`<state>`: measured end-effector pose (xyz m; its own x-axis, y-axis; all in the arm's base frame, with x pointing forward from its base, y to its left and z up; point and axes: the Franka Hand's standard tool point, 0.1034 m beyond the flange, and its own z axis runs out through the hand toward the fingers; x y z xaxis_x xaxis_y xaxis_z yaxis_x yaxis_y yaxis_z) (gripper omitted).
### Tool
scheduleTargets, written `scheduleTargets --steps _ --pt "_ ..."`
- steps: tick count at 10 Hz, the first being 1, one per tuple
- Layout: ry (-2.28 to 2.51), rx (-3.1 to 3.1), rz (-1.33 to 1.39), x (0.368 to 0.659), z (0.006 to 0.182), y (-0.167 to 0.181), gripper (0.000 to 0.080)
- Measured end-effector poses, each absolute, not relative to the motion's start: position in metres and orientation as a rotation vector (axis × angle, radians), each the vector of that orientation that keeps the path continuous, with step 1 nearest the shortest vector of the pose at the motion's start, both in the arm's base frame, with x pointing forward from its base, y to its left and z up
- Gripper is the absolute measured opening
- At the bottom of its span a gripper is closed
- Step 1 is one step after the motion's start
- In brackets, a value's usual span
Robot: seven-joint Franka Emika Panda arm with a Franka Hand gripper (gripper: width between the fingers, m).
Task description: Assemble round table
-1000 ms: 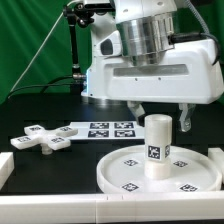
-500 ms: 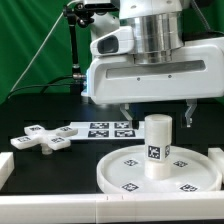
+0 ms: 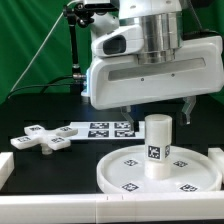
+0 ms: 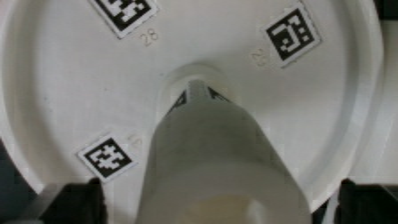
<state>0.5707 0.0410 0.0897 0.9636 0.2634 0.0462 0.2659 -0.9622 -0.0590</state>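
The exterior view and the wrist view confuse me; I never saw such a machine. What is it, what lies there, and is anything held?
It is a robot arm. Its gripper, two fingers, hangs open above a short cylinder leg and holds nothing. The leg stands upright on a round disc. Nearby lie a cross-shaped foot and a flat marker board. The exterior view comes from a camera off the arm; the wrist view looks down from the wrist onto leg and disc.
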Motion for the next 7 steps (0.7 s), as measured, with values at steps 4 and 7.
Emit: scheduleTargets --steps 4,7 --pt "-0.969 -2.956 -0.061 0.5762 0.0909 0.0431 0.0648" --pt "-1.219 -2.874 -0.054 0.5760 0.0904 0.0420 0.0648"
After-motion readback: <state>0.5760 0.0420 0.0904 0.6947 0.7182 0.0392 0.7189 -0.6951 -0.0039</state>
